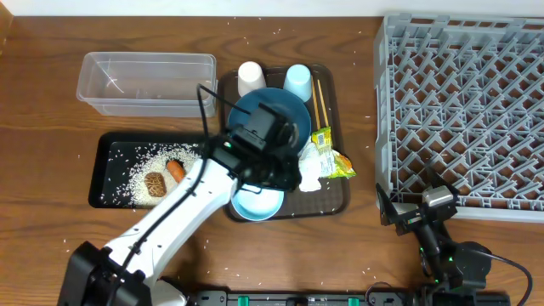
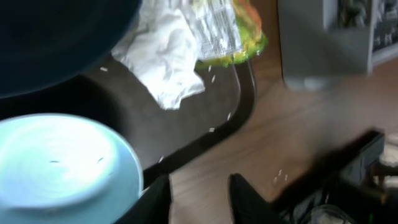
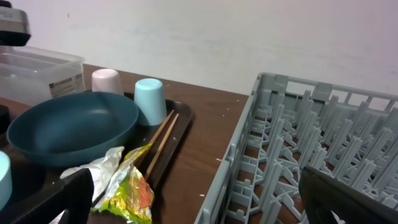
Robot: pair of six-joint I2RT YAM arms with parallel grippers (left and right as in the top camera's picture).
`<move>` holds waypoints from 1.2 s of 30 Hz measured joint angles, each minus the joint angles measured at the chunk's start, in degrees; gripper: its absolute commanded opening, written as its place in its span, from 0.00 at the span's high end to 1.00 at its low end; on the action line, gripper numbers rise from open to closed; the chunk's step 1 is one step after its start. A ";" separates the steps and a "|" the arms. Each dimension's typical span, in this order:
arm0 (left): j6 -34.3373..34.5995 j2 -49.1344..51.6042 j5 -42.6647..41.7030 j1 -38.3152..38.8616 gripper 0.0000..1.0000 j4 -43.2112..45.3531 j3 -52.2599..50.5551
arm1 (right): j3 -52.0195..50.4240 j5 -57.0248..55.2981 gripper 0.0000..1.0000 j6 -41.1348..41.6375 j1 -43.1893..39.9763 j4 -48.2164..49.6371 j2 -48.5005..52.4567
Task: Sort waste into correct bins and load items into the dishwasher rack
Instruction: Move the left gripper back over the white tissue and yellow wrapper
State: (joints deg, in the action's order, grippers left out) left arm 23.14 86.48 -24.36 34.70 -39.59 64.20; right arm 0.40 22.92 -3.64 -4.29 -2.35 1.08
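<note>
The left gripper [image 2: 199, 200] hangs partly open and empty over the brown serving tray [image 1: 338, 202]. The crumpled tissue [image 2: 163, 57] lies just ahead of its fingertips, touching the snack wrapper [image 2: 231, 32]. The right gripper [image 3: 199, 202], wide open and empty, sits farther off.

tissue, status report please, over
Left tool open, empty, near bowl. Right tool open, by rack. Tissue on tray, not yet binned. Wrapper touching it, plate alongside.

Brown serving tray [image 1: 321, 201], wooden table [image 1: 51, 127], white wall [image 3: 217, 37]
</note>
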 measured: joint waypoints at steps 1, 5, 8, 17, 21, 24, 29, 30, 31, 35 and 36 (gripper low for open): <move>2.01 0.00 1.42 0.98 0.55 0.81 0.00 | 0.00 0.00 0.01 0.00 0.00 0.00 0.00; 7.15 0.00 5.22 4.17 0.50 5.18 0.00 | 0.00 0.00 0.01 0.00 0.00 0.02 0.00; 8.83 0.00 6.93 6.78 0.45 8.09 0.00 | 0.00 0.00 0.01 0.00 0.00 0.02 0.00; 19.61 2.12 16.70 13.18 0.40 10.08 0.00 | 0.00 0.00 0.01 0.00 0.00 0.02 0.00; 29.49 5.55 18.58 13.25 0.39 12.50 0.00 | 0.00 0.00 0.01 0.00 0.00 0.02 0.00; 35.52 7.67 18.29 13.25 0.38 14.84 0.00 | 0.00 0.00 0.01 0.00 0.00 0.02 0.00; 42.07 8.48 16.81 13.44 0.39 20.81 0.00 | 0.00 0.00 0.01 0.00 0.00 0.02 0.00; 42.80 8.48 16.79 13.55 0.39 22.12 0.00 | 0.00 0.00 0.01 0.00 0.00 0.02 0.00; 43.34 8.48 17.00 13.73 0.39 23.17 0.00 | 0.00 0.00 0.01 0.00 0.00 0.00 0.00; 44.83 8.55 20.17 14.80 0.39 23.74 0.00 | 0.00 0.00 0.01 0.00 0.00 0.02 0.00; 45.07 8.70 21.00 15.15 0.39 23.76 0.00 | 0.00 0.00 0.01 0.00 0.00 0.02 0.00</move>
State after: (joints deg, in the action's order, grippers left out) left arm 68.20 95.18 -3.36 49.84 -15.84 64.20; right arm 0.40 22.92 -3.64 -4.29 -2.33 1.08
